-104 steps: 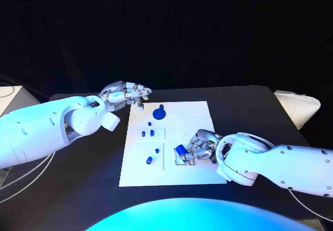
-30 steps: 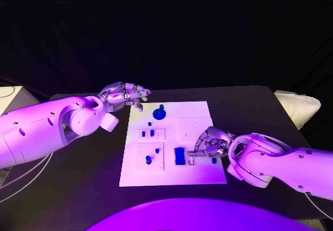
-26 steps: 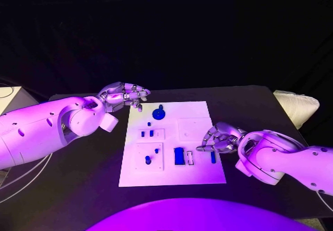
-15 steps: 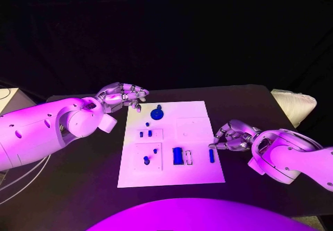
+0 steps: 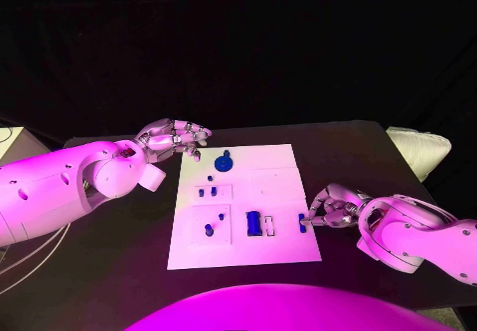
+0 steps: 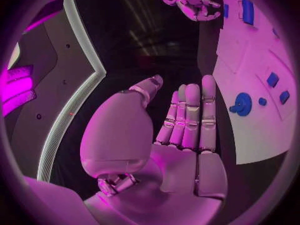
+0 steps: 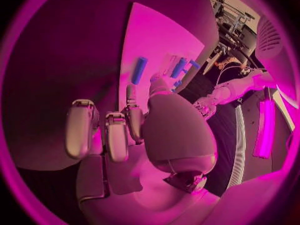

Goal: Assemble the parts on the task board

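Note:
The white task board [image 5: 273, 245] lies mid-table. On it are a blue round piece with a knob [image 5: 225, 163], small blue pieces in two raised plates [image 5: 206, 192] [image 5: 213, 227], a blue block [image 5: 254, 223] next to a white slot, and a thin blue bar [image 5: 302, 222] near its right edge. My right hand [image 5: 333, 207] hovers at that right edge just beside the bar, fingers curled in on nothing; its wrist view shows the bar [image 7: 139, 70] lying beyond the fingertips. My left hand [image 5: 177, 138] hangs past the board's far-left corner, holding nothing, with fingers stretched out [image 6: 190, 115].
A white padded object [image 5: 418, 148] sits at the table's right edge. A pale box [image 5: 15, 141] stands off the left side. Bare black table [image 5: 338, 145] surrounds the board.
My right hand has let go of the blue block, which now stands on the board, and has drawn back to the board's right edge. The left hand has stayed put.

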{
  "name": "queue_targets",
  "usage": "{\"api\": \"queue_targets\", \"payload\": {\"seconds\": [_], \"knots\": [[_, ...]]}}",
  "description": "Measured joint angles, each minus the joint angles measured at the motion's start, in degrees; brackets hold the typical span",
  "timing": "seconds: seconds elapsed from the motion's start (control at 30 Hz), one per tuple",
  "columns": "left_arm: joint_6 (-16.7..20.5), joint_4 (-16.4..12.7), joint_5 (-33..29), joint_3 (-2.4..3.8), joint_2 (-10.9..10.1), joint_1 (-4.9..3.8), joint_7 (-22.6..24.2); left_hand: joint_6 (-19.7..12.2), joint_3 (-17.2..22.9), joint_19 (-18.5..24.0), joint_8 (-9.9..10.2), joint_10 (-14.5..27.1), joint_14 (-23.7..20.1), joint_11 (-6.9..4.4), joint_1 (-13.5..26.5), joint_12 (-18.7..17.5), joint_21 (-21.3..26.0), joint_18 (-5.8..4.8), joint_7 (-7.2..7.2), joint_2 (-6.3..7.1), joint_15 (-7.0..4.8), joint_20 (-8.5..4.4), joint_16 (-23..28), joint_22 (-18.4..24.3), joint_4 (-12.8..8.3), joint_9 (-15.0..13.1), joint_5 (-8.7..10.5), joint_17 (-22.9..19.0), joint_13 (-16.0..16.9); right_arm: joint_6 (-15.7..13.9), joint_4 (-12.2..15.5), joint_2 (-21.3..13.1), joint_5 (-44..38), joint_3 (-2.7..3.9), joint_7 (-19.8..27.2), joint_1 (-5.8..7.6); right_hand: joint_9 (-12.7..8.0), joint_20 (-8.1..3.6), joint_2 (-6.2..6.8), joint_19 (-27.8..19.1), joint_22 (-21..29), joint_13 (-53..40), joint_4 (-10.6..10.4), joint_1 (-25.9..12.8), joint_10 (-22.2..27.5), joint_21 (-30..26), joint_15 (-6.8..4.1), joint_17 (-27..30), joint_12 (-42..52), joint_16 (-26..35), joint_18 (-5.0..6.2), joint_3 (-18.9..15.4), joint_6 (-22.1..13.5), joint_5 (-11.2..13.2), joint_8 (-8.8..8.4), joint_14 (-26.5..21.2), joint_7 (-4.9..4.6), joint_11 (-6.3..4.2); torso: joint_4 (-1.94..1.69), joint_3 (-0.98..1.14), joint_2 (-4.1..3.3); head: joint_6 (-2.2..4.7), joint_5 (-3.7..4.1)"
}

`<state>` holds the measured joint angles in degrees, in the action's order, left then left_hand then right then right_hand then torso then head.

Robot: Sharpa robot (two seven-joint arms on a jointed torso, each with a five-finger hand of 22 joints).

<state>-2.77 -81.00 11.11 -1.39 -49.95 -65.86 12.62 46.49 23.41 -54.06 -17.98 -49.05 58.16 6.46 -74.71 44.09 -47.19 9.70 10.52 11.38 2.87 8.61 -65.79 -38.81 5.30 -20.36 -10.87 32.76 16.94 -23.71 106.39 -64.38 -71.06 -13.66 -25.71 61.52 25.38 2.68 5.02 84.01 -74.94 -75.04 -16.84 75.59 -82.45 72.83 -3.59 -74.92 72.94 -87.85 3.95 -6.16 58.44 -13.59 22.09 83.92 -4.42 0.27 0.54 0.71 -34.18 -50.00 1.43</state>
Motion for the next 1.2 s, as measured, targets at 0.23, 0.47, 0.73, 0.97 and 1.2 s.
{"api": "queue_targets", "payload": {"seconds": [0.23, 0.47, 0.73, 0.97, 1.2], "knots": [[0.0, 0.0, 0.0, -0.01, 0.0, 0.00, 0.0, 0.0, 0.0, 0.0, 0.0, 0.0, 0.0, 0.00, -0.2, 0.0, 0.0, 0.00, 0.00, 0.23, 0.00, 0.00, 0.0, -0.1, 0.0, 0.0, 0.00, 0.1, 0.0, 0.7, -1.1, 1.4, -1.9, 0.03, -2.4, -0.50, 0.0, 0.00, -0.12, 0.0, 0.0, -0.1, 0.2, -0.1, 0.0, 0.0, 0.00, 0.0, 0.0, 0.0, 0.00, -0.2, 0.0, 0.6, 0.00, 0.0, 0.00, 0.00, -0.04, -0.04, 0.01, 0.00, 0.01], [0.0, 0.0, 0.0, -0.02, 0.0, 0.00, 0.0, 0.0, 0.0, 0.0, 0.0, 0.0, 0.0, 0.00, -0.2, 0.0, 0.0, -0.01, 0.00, 0.23, 0.00, 0.00, 0.0, -0.1, 0.0, 0.0, 0.00, 0.0, 0.0, 1.0, -2.0, 3.2, -3.3, 0.17, -3.7, -1.33, 0.2, 0.00, -0.12, 0.0, 0.0, 0.0, 0.2, -0.1, 0.0, 0.0, 0.00, 0.0, 0.0, 0.0, 0.00, -0.2, 0.1, 0.6, 0.32, 0.0, 0.06, 0.00, -0.04, -0.02, -0.01, 0.00, -0.09], [0.0, 0.0, 0.0, -0.05, -0.1, 0.01, 0.0, 0.0, 0.2, 0.0, 0.0, 0.0, 0.0, 0.00, -0.2, 0.0, 0.0, 0.00, 0.00, 0.23, 0.00, 0.00, 0.0, -0.1, 0.2, 0.0, 0.00, 0.0, 0.0, 1.2, -2.6, 5.0, -4.9, 0.43, -4.0, -1.83, 0.2, 0.00, 0.53, 0.0, 0.0, 0.2, 0.3, 1.3, 0.0, -0.3, 0.00, 0.0, 0.0, 0.0, 0.00, -0.3, 0.7, 0.6, 0.39, 0.0, 0.24, 0.00, -0.04, 0.01, 0.00, 0.00, -0.24], [-0.1, 0.0, 0.0, -0.07, -0.1, 0.01, 0.0, 0.0, 0.0, 0.0, 0.0, 0.0, 0.0, 0.00, -0.2, 0.0, 0.0, -0.01, 0.00, 0.23, 0.00, 0.00, 0.0, -0.1, 0.3, 0.0, 0.00, 0.1, -0.1, 2.0, -3.0, 5.9, -6.4, 0.59, -4.0, -2.09, 0.3, 0.00, 1.32, 0.0, 0.0, -1.7, 0.7, 7.5, 0.3, -1.0, 0.05, 0.0, -0.1, 0.1, 0.00, 1.6, 1.0, 1.5, 0.38, 0.0, 0.35, -0.09, -0.01, -0.01, 0.03, 0.00, -0.19], [-0.1, 0.0, 0.0, -0.09, -0.1, 0.01, -0.1, 0.0, 0.0, 0.0, -0.2, 0.0, -0.2, 0.00, -0.2, 0.0, 0.0, 0.00, 0.00, 0.23, 0.22, 0.00, 0.0, 0.0, 0.3, 0.1, 0.00, 0.1, 0.0, 2.6, -3.0, 6.8, -8.6, 0.62, -4.5, -2.19, 3.3, 0.00, 2.76, 0.0, 0.0, -2.3, 0.5, 10.8, 0.8, -1.0, 0.12, 0.0, -0.8, 0.2, 0.01, 5.7, 1.0, 1.2, 0.30, 0.1, 0.34, -0.20, -0.01, -0.01, 0.03, 0.00, -0.24]]}}
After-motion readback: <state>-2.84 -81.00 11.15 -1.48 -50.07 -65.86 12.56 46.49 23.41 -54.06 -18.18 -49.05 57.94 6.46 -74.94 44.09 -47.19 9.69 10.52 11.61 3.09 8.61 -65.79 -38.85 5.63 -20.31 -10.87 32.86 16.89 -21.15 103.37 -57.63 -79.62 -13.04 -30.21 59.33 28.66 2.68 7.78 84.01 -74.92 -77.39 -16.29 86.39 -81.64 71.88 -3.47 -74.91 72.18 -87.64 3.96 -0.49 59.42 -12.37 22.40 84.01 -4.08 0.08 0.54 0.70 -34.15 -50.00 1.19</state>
